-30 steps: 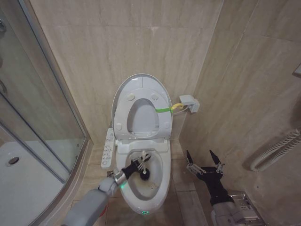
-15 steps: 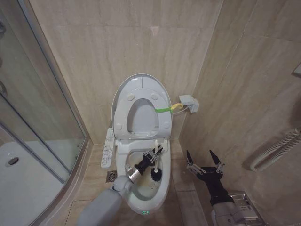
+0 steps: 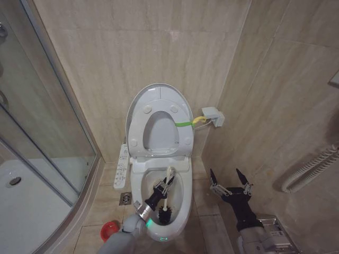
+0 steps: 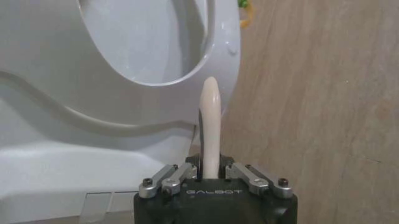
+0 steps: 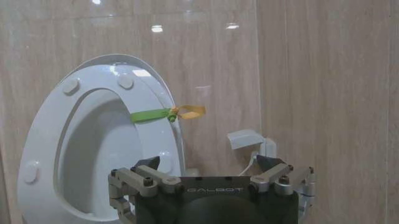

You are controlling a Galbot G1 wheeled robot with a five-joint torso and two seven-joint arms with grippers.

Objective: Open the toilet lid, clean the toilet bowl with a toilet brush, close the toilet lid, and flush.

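Pulled back toward the bowl's front – left gripper (image 3: 164, 187) clamping toilet brush (image 3: 167, 197), right gripper (image 3: 231, 179) spread, idle

the word "galbot" stands in pale letters on the black housing of the left gripper (image 4: 210, 175), just below the fingers clamped on the toilet brush (image 4: 210, 126). the same "galbot" stands on the right gripper (image 5: 210, 169) housing, at 6 o'clock in its wrist view.

Head view looks down from above – both wrist views face close onto the raised toilet lid (image 3: 159, 100)
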